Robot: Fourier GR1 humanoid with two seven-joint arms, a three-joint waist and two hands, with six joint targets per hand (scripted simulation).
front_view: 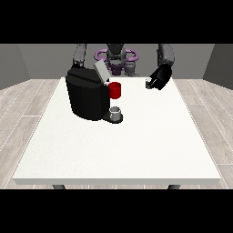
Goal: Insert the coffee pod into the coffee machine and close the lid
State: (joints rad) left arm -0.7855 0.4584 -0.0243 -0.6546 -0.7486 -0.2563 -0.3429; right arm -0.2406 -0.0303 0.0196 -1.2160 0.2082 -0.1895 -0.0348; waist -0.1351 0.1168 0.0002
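The black coffee machine [86,98] stands on the left half of the table, its grey lid [101,71] tilted up and open. At the view's right, the hand [160,78] hovers over the table's far edge, well to the right of the machine. Its fingers are curled round a small grey coffee pod [148,83]. The arm at the view's left [79,55] drops behind the machine, and its hand is hidden.
A red pod holder juts out just right of the machine's top. A small grey cup [116,113] sits on the machine's front base. The white table [123,150] stretches towards the camera.
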